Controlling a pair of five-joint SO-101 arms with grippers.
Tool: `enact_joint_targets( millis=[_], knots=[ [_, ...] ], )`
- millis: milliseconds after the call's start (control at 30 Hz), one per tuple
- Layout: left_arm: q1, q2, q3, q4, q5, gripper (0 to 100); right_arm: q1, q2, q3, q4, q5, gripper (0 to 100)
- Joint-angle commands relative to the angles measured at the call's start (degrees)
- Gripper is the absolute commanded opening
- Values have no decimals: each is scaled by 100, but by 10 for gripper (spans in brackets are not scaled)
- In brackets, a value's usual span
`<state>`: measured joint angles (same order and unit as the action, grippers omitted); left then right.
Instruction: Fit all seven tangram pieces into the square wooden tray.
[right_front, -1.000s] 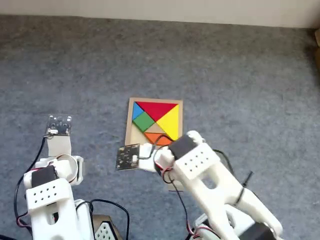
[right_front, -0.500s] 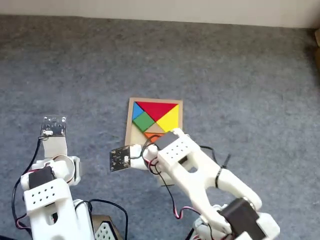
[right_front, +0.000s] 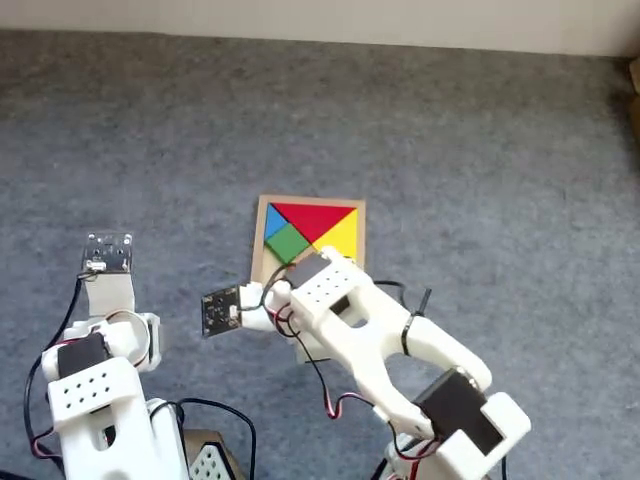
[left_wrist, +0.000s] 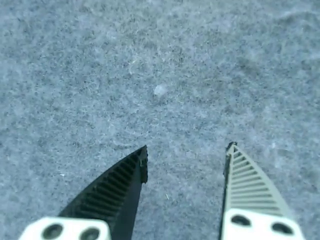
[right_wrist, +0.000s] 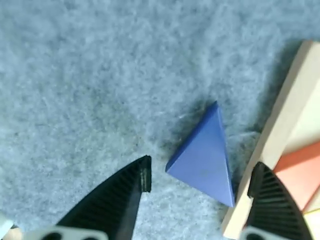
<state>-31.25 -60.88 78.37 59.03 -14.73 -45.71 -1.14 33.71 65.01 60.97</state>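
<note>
The left arm (right_front: 92, 385) sits folded low, its wrist pointing forward, and its jaws stand spread apart, one dark, one pale. The right arm (right_front: 372, 345) stretches forward and slants toward the left arm's side, with both dark jaws parted wide.

The high camera looked steeply down from afar, with the left arm (right_front: 95, 390) at 7 o'clock, the right arm (right_front: 380, 340) at 5 and the tray (right_front: 312, 200) near centre. Each wrist camera faced down close over the carpet (left_wrist: 150, 60). The right wrist and high views shared the tray's rim.
</note>
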Motion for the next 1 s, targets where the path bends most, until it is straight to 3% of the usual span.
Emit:
enact_joint_targets(
  millis=[0,233,567,967],
  knots=[
    [-22,-48,-22,-97,44,242,-48,119,-277,-57,79,310],
    [-22,-48,-22,-97,44,242,163,119,-277,-31,519,310],
    [-22,-48,-22,-105,44,242,145,101,-321,611,475,310],
    [-22,-84,31,-114,44,242,-154,145,-295,611,466,310]
  ],
)
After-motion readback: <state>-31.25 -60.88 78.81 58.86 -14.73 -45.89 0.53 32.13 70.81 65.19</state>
